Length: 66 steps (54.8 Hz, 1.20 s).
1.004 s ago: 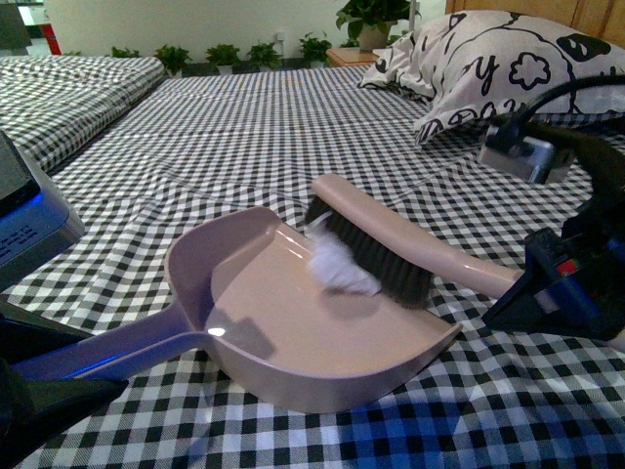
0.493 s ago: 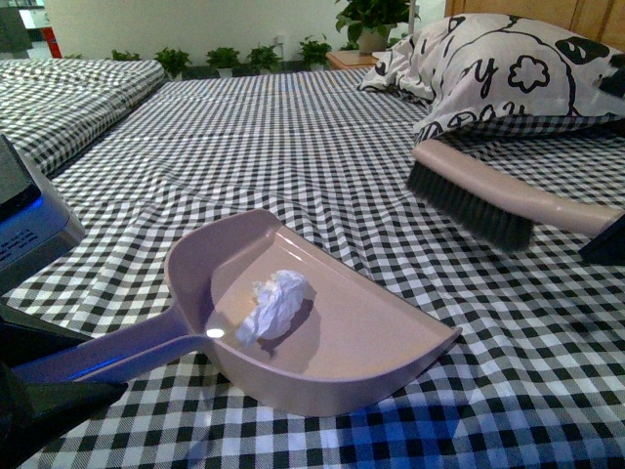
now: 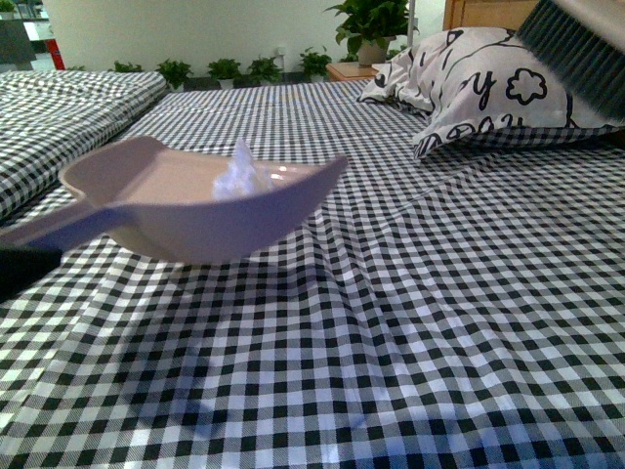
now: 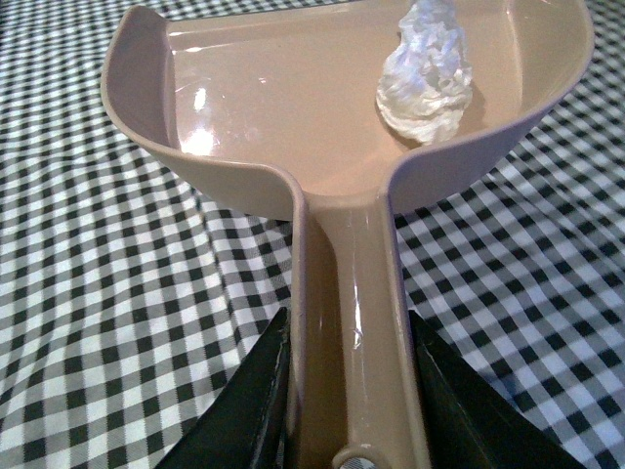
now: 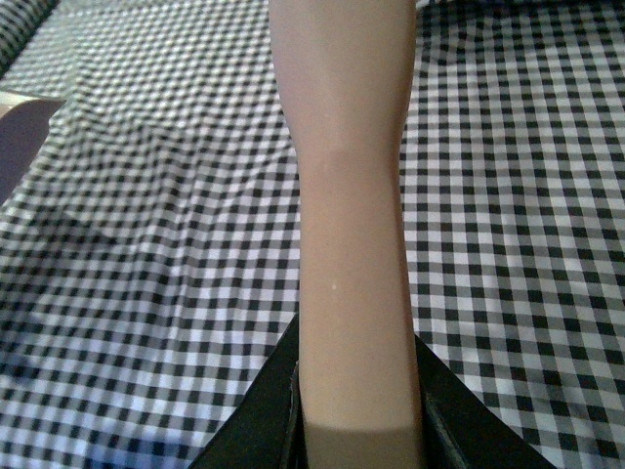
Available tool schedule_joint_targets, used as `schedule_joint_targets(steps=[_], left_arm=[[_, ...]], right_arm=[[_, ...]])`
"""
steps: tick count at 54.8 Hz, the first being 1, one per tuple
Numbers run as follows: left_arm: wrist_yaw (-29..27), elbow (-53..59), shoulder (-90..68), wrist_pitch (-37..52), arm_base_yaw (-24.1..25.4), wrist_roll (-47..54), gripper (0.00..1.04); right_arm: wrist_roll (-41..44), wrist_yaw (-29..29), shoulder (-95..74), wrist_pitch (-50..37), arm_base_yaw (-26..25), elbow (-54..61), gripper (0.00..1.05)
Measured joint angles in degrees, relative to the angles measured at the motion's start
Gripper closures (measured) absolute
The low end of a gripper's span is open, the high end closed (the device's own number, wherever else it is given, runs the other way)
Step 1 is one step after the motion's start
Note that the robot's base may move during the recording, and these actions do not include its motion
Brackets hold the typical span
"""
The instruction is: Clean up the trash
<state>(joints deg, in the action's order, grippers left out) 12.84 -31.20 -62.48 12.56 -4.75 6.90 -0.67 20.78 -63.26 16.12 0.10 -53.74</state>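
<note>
The pink dustpan (image 3: 186, 210) hangs in the air above the checkered cloth at the left of the front view. The trash (image 3: 239, 176), a small crumpled white paper wad, lies inside it; the left wrist view shows the wad (image 4: 427, 73) near the pan's far side. My left gripper (image 4: 349, 386) is shut on the dustpan's handle (image 4: 352, 322). My right gripper (image 5: 357, 391) is shut on the brush (image 5: 350, 244) by its pink handle. The brush's dark bristles (image 3: 576, 49) show at the top right of the front view, raised high.
A black-and-white checkered cloth (image 3: 410, 322) covers the surface. A black-and-white patterned pillow (image 3: 488, 83) lies at the back right. Potted plants (image 3: 225, 70) line the far wall. The dustpan's shadow falls on the cloth at front left.
The dustpan has risen off the cloth with the wad in it and now shows side-on. The brush has moved up and right, toward the top right corner.
</note>
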Motion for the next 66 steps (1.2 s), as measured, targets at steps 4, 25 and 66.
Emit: schedule_joint_targets(steps=[4, 25, 66], left_arm=[[-2.97, -1.03, 2.75, -1.73, 0.33, -2.82, 0.76], [-16.98, -4.31, 19.8, -8.87, -6.03, -5.64, 0.76], [-45.55, 0.5, 37.53, -8.61, -28.26, -3.69, 0.76]], right_arm=[[-1.31, 1.84, 3.06, 1.33, -0.63, -0.44, 0.85], [-6.14, 3.17, 16.5, 3.61, 0.68, -2.16, 0.85], [-4.22, -16.76, 30.86, -1.53, 9.29, 1.44, 0.85]])
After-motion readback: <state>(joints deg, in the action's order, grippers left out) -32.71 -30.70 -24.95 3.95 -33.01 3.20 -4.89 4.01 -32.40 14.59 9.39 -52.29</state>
